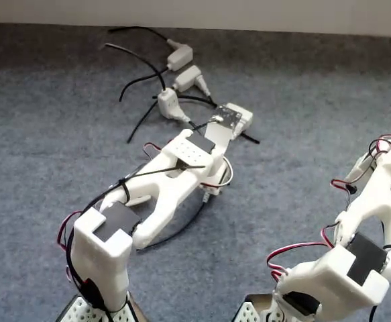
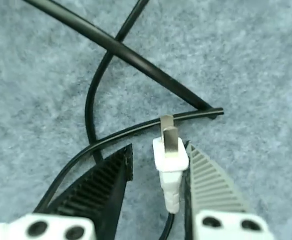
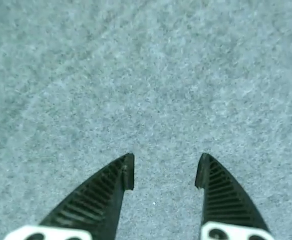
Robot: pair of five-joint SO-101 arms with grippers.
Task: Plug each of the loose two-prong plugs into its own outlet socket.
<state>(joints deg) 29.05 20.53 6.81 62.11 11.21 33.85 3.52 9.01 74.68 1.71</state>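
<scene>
In the left wrist view a white two-prong plug (image 2: 170, 157) lies on the grey carpet between the fingers of my left gripper (image 2: 159, 147). The gripper is open: the plug rests against the lighter finger (image 2: 206, 175), with a gap to the dark finger (image 2: 113, 172). Its prongs point away toward crossing black cables (image 2: 135, 57). In the high view the left gripper (image 1: 223, 121) sits mid-carpet, just in front of four white outlet pieces (image 1: 180, 57) (image 1: 188, 78) (image 1: 168, 104) on black cords. My right gripper (image 3: 166, 157) hangs open over bare carpet with nothing between its fingers.
Black cords (image 1: 141, 80) loop across the carpet behind and beside the left arm. The right arm (image 1: 376, 201) stands folded at the right edge. A pale wall strip (image 1: 249, 13) borders the far side of the carpet.
</scene>
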